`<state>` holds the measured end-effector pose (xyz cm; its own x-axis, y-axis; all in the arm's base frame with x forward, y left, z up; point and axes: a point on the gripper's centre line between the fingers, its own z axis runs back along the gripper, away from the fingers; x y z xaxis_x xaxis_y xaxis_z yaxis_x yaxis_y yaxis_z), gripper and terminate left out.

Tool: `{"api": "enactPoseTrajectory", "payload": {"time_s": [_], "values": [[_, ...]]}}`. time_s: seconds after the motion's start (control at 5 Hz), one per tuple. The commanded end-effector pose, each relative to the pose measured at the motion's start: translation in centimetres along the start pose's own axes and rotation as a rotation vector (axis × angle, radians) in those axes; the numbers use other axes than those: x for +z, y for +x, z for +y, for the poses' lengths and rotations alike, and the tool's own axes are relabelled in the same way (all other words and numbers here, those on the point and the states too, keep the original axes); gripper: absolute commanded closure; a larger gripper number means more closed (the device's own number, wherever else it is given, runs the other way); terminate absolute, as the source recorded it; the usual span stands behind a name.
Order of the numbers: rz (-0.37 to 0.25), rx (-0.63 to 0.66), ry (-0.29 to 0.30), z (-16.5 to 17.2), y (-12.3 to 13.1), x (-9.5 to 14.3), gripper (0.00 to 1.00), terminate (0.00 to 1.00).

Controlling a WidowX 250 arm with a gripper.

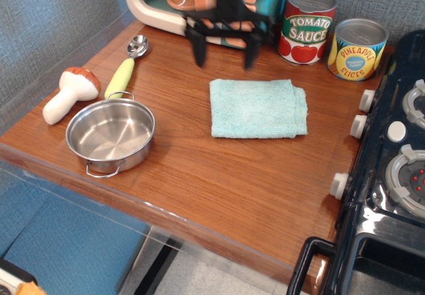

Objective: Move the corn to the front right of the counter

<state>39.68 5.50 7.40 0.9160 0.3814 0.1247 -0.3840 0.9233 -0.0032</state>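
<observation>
Corn lies well left of pincer, jaws spread, empty.

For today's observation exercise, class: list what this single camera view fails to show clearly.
- The hand: motion-blurred, and its arm is cut off by the top edge.
- Toy microwave: top cropped, front partly behind the hand.
- Stove: cut by the right edge.
- Corn: its lower tip is hidden behind the pan handle.

There are two cans: one tomato can and one pineapple can. There is one corn, one mushroom, one pan, one cloth and one toy microwave. There is one gripper and one stove on the right.
</observation>
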Motion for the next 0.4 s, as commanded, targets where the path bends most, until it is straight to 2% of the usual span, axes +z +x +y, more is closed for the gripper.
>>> {"api": "enactPoseTrajectory", "payload": {"time_s": [0.0, 0.2], "values": [[-0.084, -0.013, -0.042, 5.2, 3.8, 2.1, 0.00, 0.00], [-0.043, 0.040, 0.059, 8.4, 5.6, -0.5, 0.00, 0.00]]}}
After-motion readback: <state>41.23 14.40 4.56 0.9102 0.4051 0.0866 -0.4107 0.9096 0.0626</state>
